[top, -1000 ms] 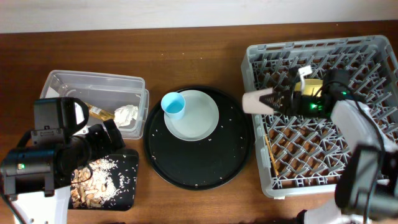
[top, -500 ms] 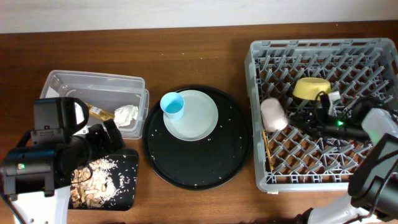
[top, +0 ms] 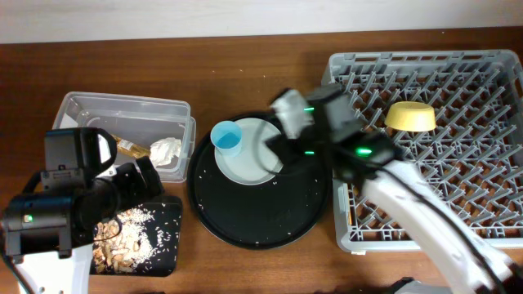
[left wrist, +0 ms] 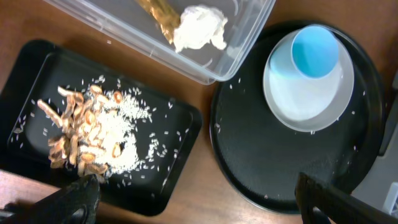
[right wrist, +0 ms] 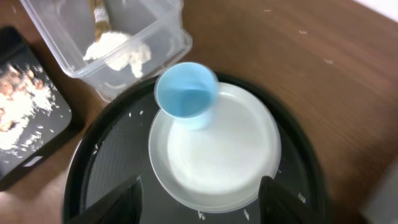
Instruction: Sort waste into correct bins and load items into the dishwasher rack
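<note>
Starting at the near left corner of the counter and spotting the shallow black tray [top: 159,249], carrying the beige food scraps [left wrist: 78,134] in a heap with white grains sprinkled around. Catching the left gripper [left wrist: 199,205] hovering high above that tray, fingers [left wrist: 78,199] spreading wide and gripping nothing. Moving along the near edge to the middle and meeting the large round black tray [top: 261,220], speckled with crumbs. Finding the pale grey-blue plate [top: 245,167] sitting on its far half, with the blue cup [top: 228,138] standing mouth up at the plate's rim, on the side toward the left edge. Seeing the right gripper [right wrist: 202,202] hanging over that plate, fingers [right wrist: 115,200] gaping wide, touching nothing. Sliding to the right edge and taking in the grey dishwasher rack [top: 498,163], with the yellow bowl [top: 410,117] propped among the pegs in its far rows. Finishing toward the far left corner with the clear tub [top: 82,110], holding the crumpled white napkin [top: 166,151] and the brown-gold wrapper stick [top: 131,149] inside, just beside each other.
</note>
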Controlling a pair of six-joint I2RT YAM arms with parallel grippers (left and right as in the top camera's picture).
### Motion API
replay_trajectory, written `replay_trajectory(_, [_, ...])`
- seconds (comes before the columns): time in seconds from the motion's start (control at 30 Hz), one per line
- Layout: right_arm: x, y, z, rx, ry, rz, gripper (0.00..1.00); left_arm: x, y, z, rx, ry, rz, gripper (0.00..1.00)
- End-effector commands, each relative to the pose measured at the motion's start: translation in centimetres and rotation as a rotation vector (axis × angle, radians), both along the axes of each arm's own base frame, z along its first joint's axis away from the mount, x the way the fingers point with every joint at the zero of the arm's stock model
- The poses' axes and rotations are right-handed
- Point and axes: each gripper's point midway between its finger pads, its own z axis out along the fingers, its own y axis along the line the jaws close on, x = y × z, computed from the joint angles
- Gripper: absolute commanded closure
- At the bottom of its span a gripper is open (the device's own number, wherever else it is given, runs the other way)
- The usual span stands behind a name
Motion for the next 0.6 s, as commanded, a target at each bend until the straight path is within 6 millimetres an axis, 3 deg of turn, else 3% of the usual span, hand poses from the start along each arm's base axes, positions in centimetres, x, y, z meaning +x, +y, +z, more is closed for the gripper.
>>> replay_trajectory(0.0, [2.2, 2.9, -6.0, -0.161, -0.030, -0.069, 0.38, 0.1, 0.1, 0.5, 0.012, -0.019, -0.011, 0.01])
replay_trajectory(0.07, [4.6, 3.9, -8.9, -0.136, -0.022, -0.177, 0.37, 0.1, 0.1, 0.5, 0.012, -0.019, -0.011, 0.01])
replay_trajectory(0.13, [5.5, 5.1, -8.1, -0.035, -0.026, -0.208, 0.33, 0.1, 0.1, 0.5, 0.012, -0.019, -0.011, 0.01])
replay_trajectory(0.17, [4.9, 7.5, -7.0, 0.061, -0.019, -0.098, 0.32, 0.1, 0.1, 0.5, 0.012, -0.019, -0.011, 0.01])
replay_trajectory(0.2, [4.5, 8.4, -6.6, 0.095, -0.017, -0.044, 0.32, 0.1, 0.1, 0.5, 0.012, -0.019, -0.011, 0.01])
replay_trajectory(0.23, [5.1, 7.6, -6.7, 0.097, -0.002, -0.135, 0.32, 0.1, 0.1, 0.5, 0.012, -0.019, -0.011, 0.01])
replay_trajectory(0.3, [6.2, 5.2, -7.3, 0.035, -0.016, -0.280, 0.32, 0.1, 0.1, 0.5, 0.012, -0.019, -0.011, 0.01])
replay_trajectory(0.37, [6.5, 2.1, -5.7, 0.062, 0.028, -0.392, 0.28, 0.1, 0.1, 0.5, 0.012, -0.019, -0.011, 0.01])
replay_trajectory(0.43, [5.5, -1.6, -2.9, 0.112, 0.104, -0.444, 0.27, 2.1, 0.1, 1.6, -0.037, -0.109, 0.081, 0.01])
replay_trajectory(0.47, [4.2, -4.5, -0.9, 0.125, 0.137, -0.471, 0.20, 5.5, 0.4, 4.0, -0.053, -0.279, 0.110, 0.01])
replay_trajectory(0.53, [1.5, -9.4, 3.8, 0.114, 0.069, -0.485, 0.02, 7.0, -0.6, 5.5, -0.104, -0.363, 0.071, 0.02])
replay_trajectory(0.57, [-0.4, -12.1, 5.8, 0.126, 0.051, -0.531, 0.02, 7.8, -2.3, 5.5, -0.172, -0.367, 0.009, 0.11])
